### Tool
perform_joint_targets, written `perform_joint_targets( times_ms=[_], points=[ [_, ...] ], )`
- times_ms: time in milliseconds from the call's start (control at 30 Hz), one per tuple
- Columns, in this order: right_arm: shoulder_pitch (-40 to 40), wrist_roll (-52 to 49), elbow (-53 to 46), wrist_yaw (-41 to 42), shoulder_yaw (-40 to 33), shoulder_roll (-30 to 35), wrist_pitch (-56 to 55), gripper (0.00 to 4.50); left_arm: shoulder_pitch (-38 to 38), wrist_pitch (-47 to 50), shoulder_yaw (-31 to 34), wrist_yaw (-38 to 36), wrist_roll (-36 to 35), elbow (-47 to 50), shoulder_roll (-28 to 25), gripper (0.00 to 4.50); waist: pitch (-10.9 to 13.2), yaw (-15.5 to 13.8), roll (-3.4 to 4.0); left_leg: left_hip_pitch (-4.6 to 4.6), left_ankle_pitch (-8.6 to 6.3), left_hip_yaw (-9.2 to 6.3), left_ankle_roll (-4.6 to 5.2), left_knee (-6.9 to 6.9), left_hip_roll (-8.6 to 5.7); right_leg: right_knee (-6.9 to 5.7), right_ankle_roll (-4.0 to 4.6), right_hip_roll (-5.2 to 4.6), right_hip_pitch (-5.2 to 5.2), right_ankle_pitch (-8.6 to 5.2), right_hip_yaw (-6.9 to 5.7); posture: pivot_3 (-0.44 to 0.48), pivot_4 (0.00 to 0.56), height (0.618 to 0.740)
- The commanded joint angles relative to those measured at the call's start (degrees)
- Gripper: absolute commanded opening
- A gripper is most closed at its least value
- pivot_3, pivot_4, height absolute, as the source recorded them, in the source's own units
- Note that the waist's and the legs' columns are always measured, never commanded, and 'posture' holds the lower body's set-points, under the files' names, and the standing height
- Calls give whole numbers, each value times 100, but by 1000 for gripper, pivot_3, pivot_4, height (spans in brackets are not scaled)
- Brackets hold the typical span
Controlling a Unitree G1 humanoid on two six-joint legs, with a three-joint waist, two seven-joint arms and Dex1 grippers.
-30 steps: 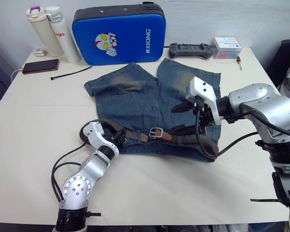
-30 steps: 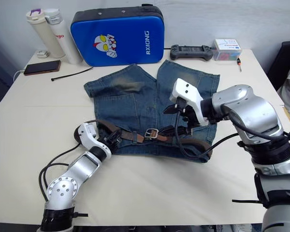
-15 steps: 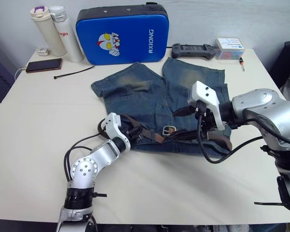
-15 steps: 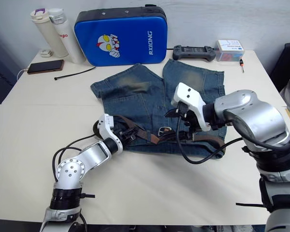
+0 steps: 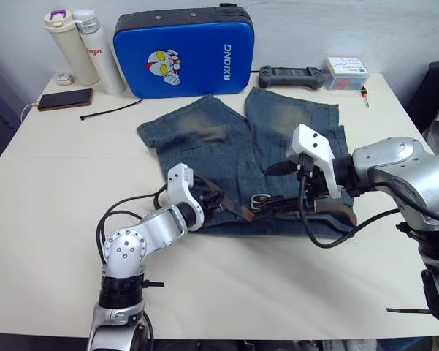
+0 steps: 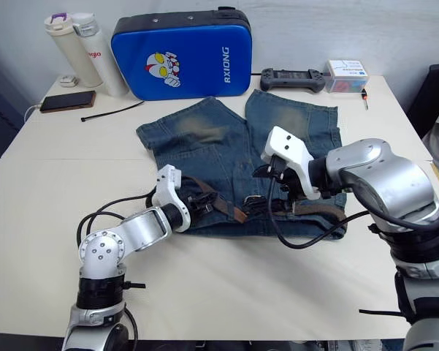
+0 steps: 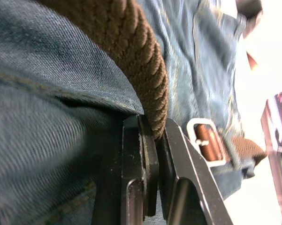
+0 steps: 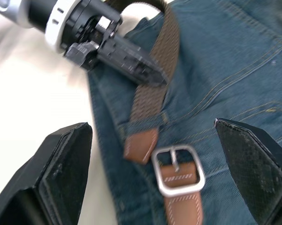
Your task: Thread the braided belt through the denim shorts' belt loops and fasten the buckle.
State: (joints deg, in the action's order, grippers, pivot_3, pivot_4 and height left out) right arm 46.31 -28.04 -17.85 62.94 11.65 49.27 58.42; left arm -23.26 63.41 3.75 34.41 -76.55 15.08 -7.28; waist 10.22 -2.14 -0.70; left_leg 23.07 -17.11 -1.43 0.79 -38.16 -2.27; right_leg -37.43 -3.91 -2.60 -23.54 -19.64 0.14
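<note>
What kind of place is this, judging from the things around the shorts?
Probably an office or lab worktable, not a home: a plain white table against a bare wall, holding a handheld controller, a phone on a cable, two flasks and a blue case.

The right tool (image 6: 274, 191) covers part of the belt (image 6: 226, 206) beside the buckle (image 6: 254, 199). The loops along the shorts' (image 6: 204, 139) waistband are too small to make out.
</note>
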Motion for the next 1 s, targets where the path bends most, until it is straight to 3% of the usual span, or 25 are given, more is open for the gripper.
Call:
perform_joint_targets(
  times_ms=[33, 200, 400, 633, 800, 900, 1000],
  points=[
    [62, 59, -70, -28, -9, 46, -145, 4425, 15, 427, -214, -21, -262, 111, -132, 0, 0, 5, 0, 0, 0, 0, 0, 0, 0, 0, 0, 0, 0, 0, 0, 0, 150, 740],
    [39, 66, -29, -67, 3, 21, -221, 4425, 19, 367, 65, 227, -370, 192, -259, 0, 0, 42, 0, 0, 1, 0, -1, 0, 0, -1, 0, 0, 0, 0, 0, 0, 150, 740],
    [-9, 97, 33, -94, 53, -19, -343, 4500, 229, -146, 350, 1094, -1541, 499, -330, 2472, 0, 85, 0, -1, 2, 0, -4, 0, 2, -6, 0, 1, -5, 0, 3, 0, 150, 740],
    [-22, 159, 113, -79, 115, -91, -477, 4500, 441, -1127, 539, 2110, -2491, 812, -851, 2472, 0, 79, 0, -1, 3, 0, -6, -3, 2, -9, 0, 1, -6, 0, 3, 0, 150, 740],
    [-11, 207, 157, -64, 143, -140, -565, 4500, 502, -1597, 457, 2298, -2717, 850, -1178, 2472, 0, 76, 0, -1, 4, 1, -7, -5, 2, -10, 0, 1, -5, 0, 4, 0, 150, 740],
    [24, 264, 194, -66, 174, -176, -603, 4500, 483, -1796, 303, 2341, -2881, 921, -1210, 1760, 0, 65, 0, -1, 4, 1, -6, -6, 1, -9, 0, 1, -4, 0, 3, 0, 150, 740],
    [66, 306, 230, -96, 187, -212, -617, 4500, 440, -1920, 120, 2369, -2939, 944, -1231, 420, 0, 72, 0, -1, 4, 1, -6, -6, 1, -9, 0, 1, -4, 0, 3, 0, 150, 740]
  ],
)
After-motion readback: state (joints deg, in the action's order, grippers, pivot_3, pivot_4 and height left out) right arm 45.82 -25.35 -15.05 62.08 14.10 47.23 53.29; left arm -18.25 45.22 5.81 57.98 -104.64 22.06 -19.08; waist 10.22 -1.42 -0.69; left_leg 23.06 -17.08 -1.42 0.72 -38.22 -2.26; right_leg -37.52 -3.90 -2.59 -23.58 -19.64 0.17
